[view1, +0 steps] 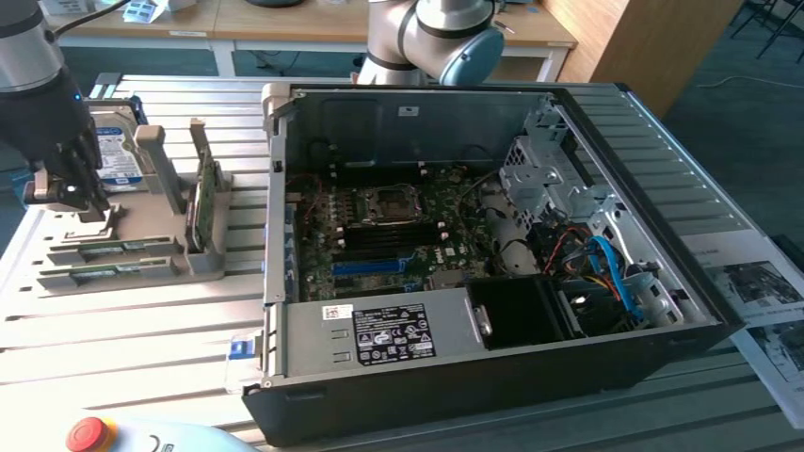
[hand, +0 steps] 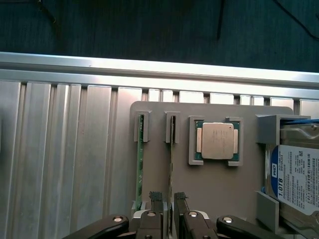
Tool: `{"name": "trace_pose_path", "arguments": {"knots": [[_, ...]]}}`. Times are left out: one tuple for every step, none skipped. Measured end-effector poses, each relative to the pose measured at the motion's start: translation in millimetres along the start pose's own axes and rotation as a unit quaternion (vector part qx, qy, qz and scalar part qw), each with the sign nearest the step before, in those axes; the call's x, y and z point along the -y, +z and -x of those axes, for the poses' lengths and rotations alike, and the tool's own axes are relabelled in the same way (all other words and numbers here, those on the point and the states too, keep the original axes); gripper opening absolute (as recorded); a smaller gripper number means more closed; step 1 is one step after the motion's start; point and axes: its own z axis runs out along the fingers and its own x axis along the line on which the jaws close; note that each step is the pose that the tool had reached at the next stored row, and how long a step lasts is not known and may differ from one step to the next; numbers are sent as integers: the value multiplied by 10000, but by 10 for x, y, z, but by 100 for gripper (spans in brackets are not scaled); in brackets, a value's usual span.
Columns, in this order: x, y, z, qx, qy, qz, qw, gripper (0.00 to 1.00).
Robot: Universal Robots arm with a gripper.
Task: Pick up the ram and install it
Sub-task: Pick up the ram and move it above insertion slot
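Ram (hand: pixel 171 149): stands on edge in slot of grey tray (hand: pixel 224 184), between spare stick (hand: pixel 140 154) and processor (hand: pixel 218 141). Fingers (hand: pixel 156 198) spread, straddling ram's end at tray edge, not pinching.

Step, as I read it: pick-up, grasp not made. Next move needs square closing on thin board, straight pull from slot.

Tray sits on bench (hand: pixel 60 149), beside open computer case (view1: pixel 415 395).

The silver-grey tubular robot arm (view1: pixel 409 24) is carrying a pale blue round cap (view1: pixel 477 58) on its joint housing. The black two-finger gripper (hand: pixel 168 197) is showing glossy black linkage bars (hand: pixel 99 230), each pinned by a bright silver round-head screw (hand: pixel 117 219). Its grey metal fingers (hand: pixel 155 205) are ending in dark ribbed tips. A small blue light (view1: pixel 78 95) is glowing on the black wrist housing (view1: pixel 44 118).
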Motion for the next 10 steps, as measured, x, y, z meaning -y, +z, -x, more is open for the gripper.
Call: {"name": "trace_pose_path", "arguments": {"knots": [[0, 0, 0, 0, 0, -2, 10000, 24], [1, 1, 0, 0, 0, -7, 10000, 24], [1, 1, 0, 0, 0, -9, 10000, 24], [1, 1, 0, 0, 0, -9, 10000, 24], [0, 0, 0, 0, 0, -10, 10000, 24], [0, 0, 0, 0, 0, -11, 10000, 24], [0, 0, 0, 0, 0, -12, 10000, 24], [0, 0, 0, -1, 0, -15, 10000, 24], [0, 0, 0, -1, -1, -18, 10000, 24], [0, 0, 0, -1, -2, -21, 10000, 24]]}}
